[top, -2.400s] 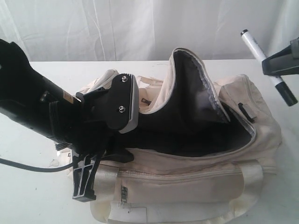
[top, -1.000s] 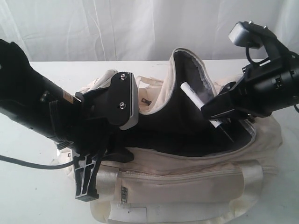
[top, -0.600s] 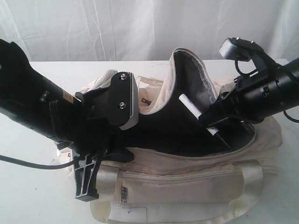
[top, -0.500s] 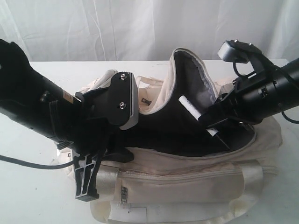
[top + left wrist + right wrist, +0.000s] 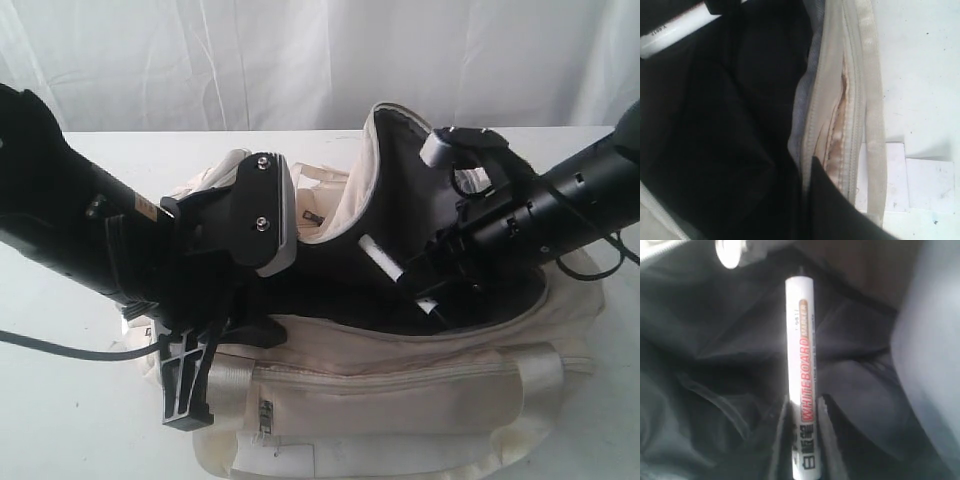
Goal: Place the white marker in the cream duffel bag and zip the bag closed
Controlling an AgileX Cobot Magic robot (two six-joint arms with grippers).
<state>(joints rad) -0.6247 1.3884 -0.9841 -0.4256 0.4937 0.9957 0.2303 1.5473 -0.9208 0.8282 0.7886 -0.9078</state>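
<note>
White marker diagonal, free end up-left, inside cream duffel bag.

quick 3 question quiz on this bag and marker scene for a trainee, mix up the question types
1. True or false: the white marker is clamped between the fingers of the right gripper.
2. Pick one: the main zip opening of the cream duffel bag is A) zipped fully closed, B) open, C) covered by a towel.
3. Fill the gap: the red word printed along the marker's barrel reads ____.

Key: 1 true; 2 B; 3 WHITEBOARD
</note>
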